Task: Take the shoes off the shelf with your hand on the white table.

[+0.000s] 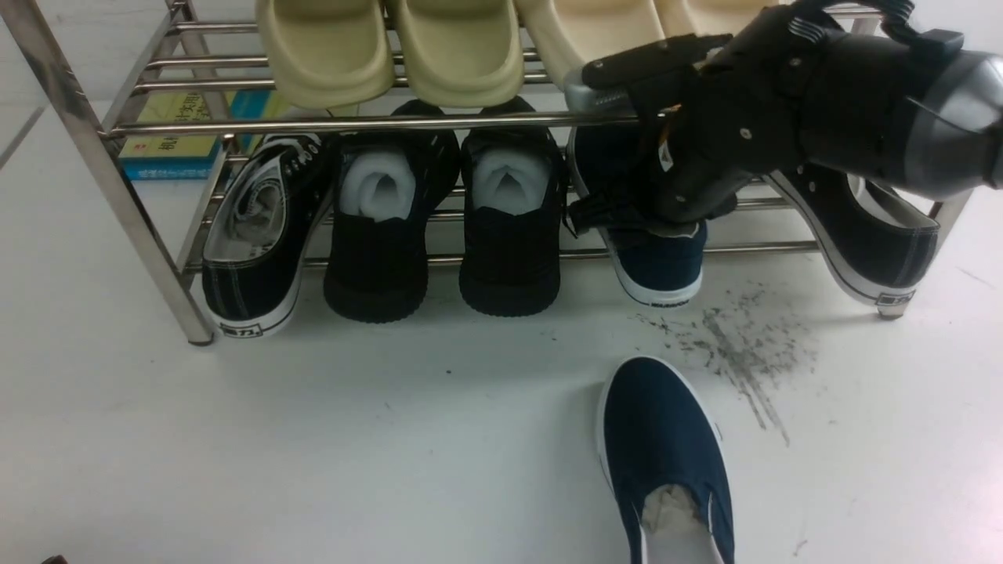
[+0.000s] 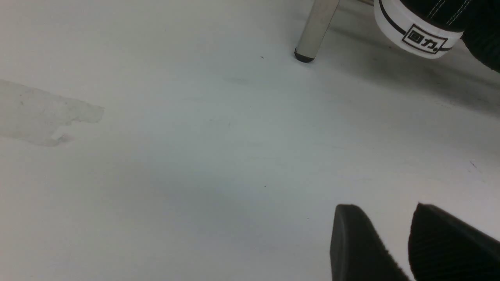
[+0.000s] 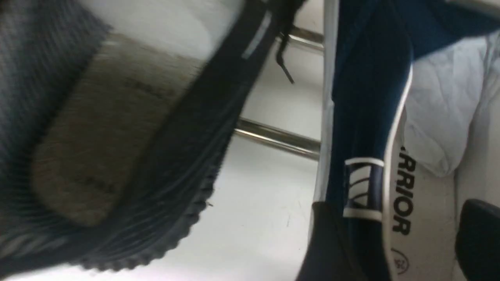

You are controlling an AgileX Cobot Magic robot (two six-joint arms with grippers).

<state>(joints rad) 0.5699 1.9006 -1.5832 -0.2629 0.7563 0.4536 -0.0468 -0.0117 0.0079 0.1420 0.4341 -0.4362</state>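
One navy-blue slip-on (image 1: pixel 662 439) lies on the white table (image 1: pixel 313 439) in front of the steel shelf (image 1: pixel 353 123). The other navy slip-on (image 1: pixel 658 270) sits on the lower tier. My right gripper, the black hand (image 1: pixel 603 153), reaches in from the right over this shoe. In the right wrist view its fingers (image 3: pixel 400 205) stand wide apart: one is outside the shoe's side wall (image 3: pixel 363 97), the other over the "WARRIOR" insole (image 3: pixel 425 218). My left gripper (image 2: pixel 384 207) hovers over bare table, slightly open and empty.
Black lace-up sneakers (image 1: pixel 258 235) (image 1: pixel 870 235) sit at both ends of the lower tier. All-black shoes (image 1: pixel 376 235) (image 1: pixel 509 235) sit beside the navy one. Slippers (image 1: pixel 392 47) fill the top tier. A book (image 1: pixel 180 133) lies behind. Grey scuffs (image 1: pixel 736 352) mark the table.
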